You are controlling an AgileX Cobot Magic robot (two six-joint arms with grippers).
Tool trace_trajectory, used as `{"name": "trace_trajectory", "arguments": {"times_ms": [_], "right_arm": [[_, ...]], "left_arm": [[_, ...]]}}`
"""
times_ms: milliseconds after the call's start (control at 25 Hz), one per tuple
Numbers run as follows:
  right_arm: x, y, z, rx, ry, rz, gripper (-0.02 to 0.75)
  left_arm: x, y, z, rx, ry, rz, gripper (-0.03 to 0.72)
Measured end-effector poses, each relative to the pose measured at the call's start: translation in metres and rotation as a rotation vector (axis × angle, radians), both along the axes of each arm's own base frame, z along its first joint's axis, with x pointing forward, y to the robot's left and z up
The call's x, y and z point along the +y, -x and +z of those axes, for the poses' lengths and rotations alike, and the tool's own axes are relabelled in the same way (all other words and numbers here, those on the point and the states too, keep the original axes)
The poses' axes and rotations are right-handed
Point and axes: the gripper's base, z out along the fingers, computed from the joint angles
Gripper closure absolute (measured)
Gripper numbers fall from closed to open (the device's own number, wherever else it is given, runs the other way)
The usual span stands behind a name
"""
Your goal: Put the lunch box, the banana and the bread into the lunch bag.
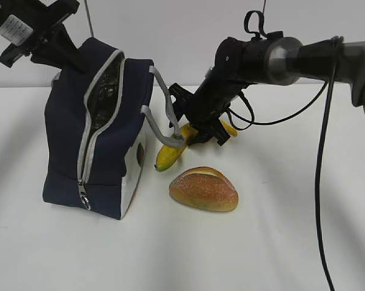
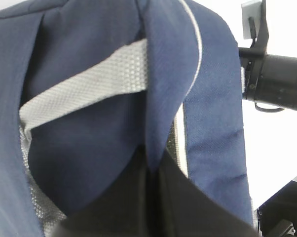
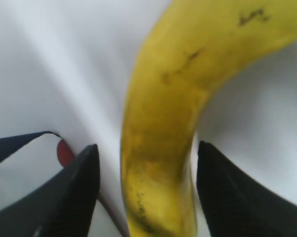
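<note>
We count one lunch bag point(image 1: 100, 127) standing toward the left side of the bench point(image 1: 279, 242), with two grey strap handles showing on it (one point(image 1: 164, 115) hangs off its right face, the other point(image 2: 84, 84) shows only in the left wrist view). We count one banana point(image 1: 170, 154) just beside the bag and one bread point(image 1: 204, 189) nearer the front edge. We see two arms, one from each side.
</note>
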Motion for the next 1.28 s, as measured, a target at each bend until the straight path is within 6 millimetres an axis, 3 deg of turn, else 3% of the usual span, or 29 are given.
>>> {"name": "trace_trajectory", "arguments": {"times_ms": [280, 520, 680, 1040, 1280], "right_arm": [[0.0, -0.002, -0.01, 0.001, -0.001, -0.008, 0.282], [0.001, -0.003, -0.01, -0.015, -0.005, -0.01, 0.396], [0.001, -0.004, -0.01, -0.026, 0.006, 0.015, 0.409], [0.0, -0.012, 0.009, -0.084, 0.069, 0.068, 0.417], [-0.024, -0.02, 0.031, -0.075, 0.209, 0.112, 0.417]], "left_arm": [[0.0, 0.0, 0.0, 0.0, 0.0, 0.0, 0.688], [0.0, 0.0, 0.0, 0.0, 0.0, 0.0, 0.688], [0.0, 0.0, 0.0, 0.0, 0.0, 0.0, 0.688], [0.0, 0.0, 0.0, 0.0, 0.0, 0.0, 0.688], [0.0, 0.0, 0.0, 0.0, 0.0, 0.0, 0.688]]}}
